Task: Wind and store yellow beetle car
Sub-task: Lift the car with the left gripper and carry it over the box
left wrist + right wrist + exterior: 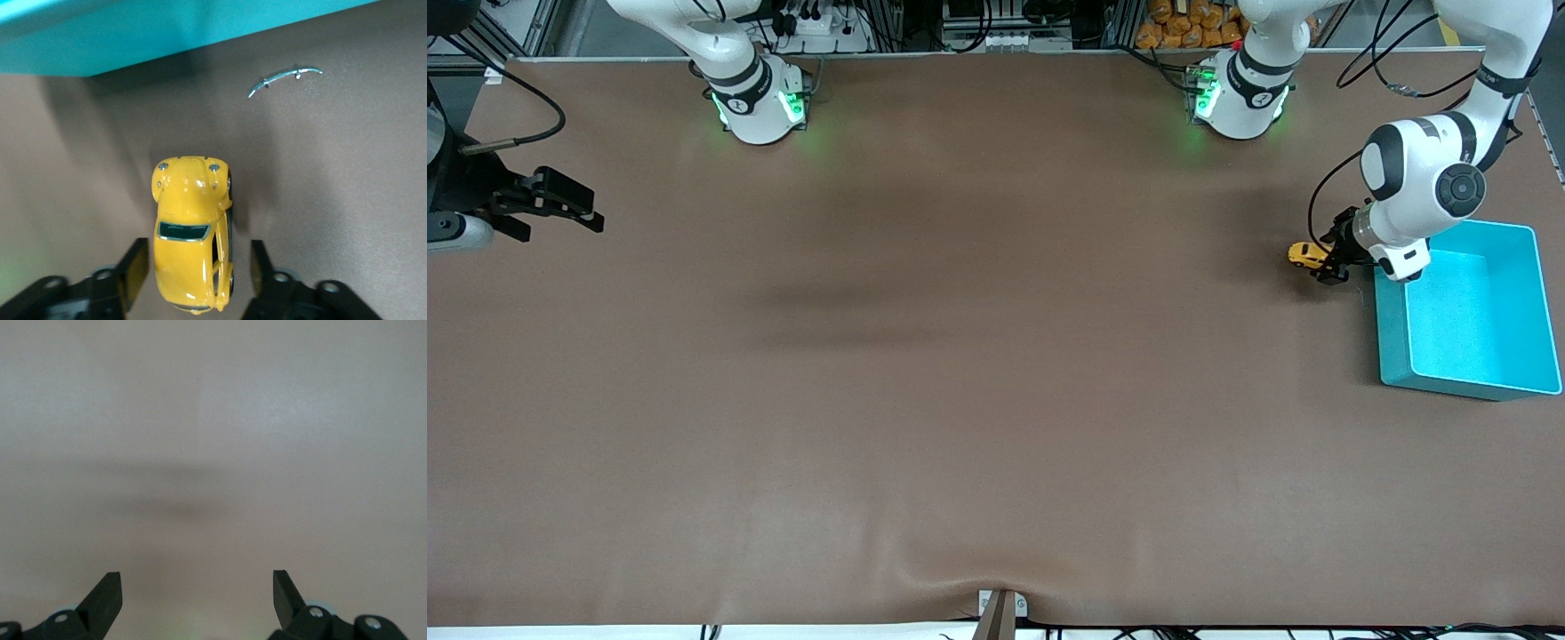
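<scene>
The yellow beetle car (1305, 255) stands on the brown table beside the turquoise bin (1392, 356), by the bin's corner that is farther from the front camera, on the side toward the right arm's end. My left gripper (1327, 264) is low at the car. In the left wrist view the car (190, 227) sits between the open fingers (135, 267), with a gap at each side, and my left gripper (198, 260) straddles its rear half. My right gripper (560, 204) waits open and empty over the table at the right arm's end; it also shows in the right wrist view (197, 583).
The bin's wall (100, 40) is just ahead of the car's nose. A thin silver metal piece (283, 79) lies on the table near the bin. A small bracket (1000, 609) sits at the table edge nearest the front camera.
</scene>
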Tool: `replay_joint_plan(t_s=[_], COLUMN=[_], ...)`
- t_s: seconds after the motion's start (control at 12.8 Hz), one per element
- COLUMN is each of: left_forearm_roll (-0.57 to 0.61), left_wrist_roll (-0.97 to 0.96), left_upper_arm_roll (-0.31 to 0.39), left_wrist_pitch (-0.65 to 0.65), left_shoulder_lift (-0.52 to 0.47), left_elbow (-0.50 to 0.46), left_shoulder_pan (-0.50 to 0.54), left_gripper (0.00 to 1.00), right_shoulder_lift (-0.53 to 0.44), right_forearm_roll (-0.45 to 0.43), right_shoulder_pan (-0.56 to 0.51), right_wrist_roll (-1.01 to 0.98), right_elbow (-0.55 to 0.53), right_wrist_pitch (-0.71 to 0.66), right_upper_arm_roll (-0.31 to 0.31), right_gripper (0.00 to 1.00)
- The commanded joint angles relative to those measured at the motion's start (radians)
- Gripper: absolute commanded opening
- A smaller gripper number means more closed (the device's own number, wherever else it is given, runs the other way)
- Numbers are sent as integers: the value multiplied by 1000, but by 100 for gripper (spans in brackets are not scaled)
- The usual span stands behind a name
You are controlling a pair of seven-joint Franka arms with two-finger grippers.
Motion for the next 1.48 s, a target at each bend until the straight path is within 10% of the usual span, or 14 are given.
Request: replay_joint_plan(t_s=[0.0, 0.23, 0.86, 1.4], left_forearm_roll=[43, 43, 45, 155], left_wrist_roll=[-31, -26, 41, 615], left_upper_arm_roll=[-5, -6, -18, -6], left_wrist_pitch=[23, 22, -404, -498], left_shoulder_lift=[4, -3, -81, -43], left_elbow=[-9, -4, 281, 482], left_shoulder_pan=[18, 26, -60, 84], left_gripper=[26, 0, 0, 0], right_shoulder_lift=[-13, -12, -9, -7], right_forearm_roll=[-8, -8, -8, -8], right_shoulder_pan=[27, 28, 28, 31], right_wrist_roll=[19, 19, 18, 21], right_elbow=[-16, -16, -16, -16], right_wrist_pitch=[5, 5, 7, 7], right_upper_arm_roll=[-14, -13, -14, -14], right_gripper=[100, 100, 100, 100])
